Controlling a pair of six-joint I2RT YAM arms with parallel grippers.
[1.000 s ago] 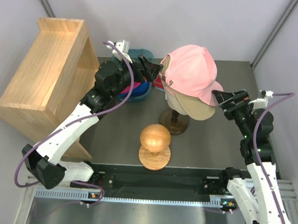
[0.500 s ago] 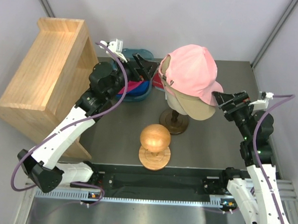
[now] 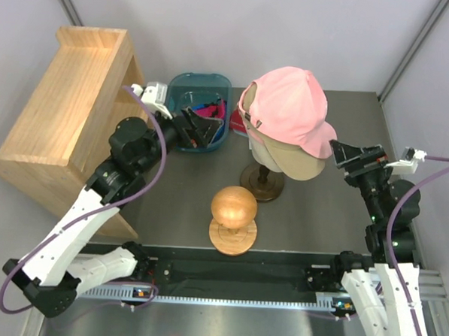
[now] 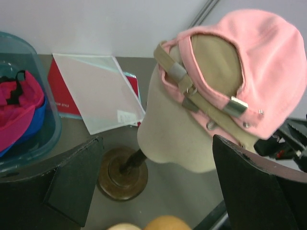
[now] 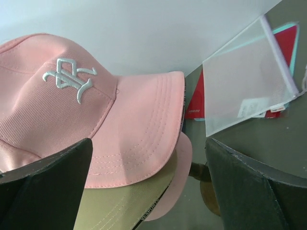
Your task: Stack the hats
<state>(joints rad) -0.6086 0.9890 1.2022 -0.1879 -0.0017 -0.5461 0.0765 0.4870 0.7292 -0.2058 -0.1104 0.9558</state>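
The left gripper (image 3: 206, 124) hangs with its jaws spread wide and nothing between them, over the near rim of the teal bin (image 3: 201, 82) that stands at the table's (image 3: 177, 203) far edge, left of centre. Its fingers (image 4: 72, 179) touch nothing, and its wrist view looks across at the back of the mannequin head (image 4: 175, 139). The right gripper (image 3: 342, 156) is just as wide open and empty. It hovers near the table's right edge, just beside the brims of the two hats on the head, and whether it grazes them cannot be told from above. The light pink cap (image 3: 292, 104) sits on top of the tan cap (image 3: 298, 166). Both are on the cream mannequin head, whose wooden stand (image 3: 262, 183) rests at the middle of the table (the pink cap's white embroidered emblem shows in the right wrist view, its brim lying over the tan one). The magenta cap (image 4: 13, 112) lies in the bin on top of the royal blue cap (image 4: 36, 115). A clear zip pouch (image 4: 98, 93) lies over a red booklet (image 4: 64, 103) on the table between bin and mannequin. A round wooden ball on a stand (image 3: 234, 208) sits near the table's near edge at centre, and a wooden shelf (image 3: 70, 100) stands along the left edge.
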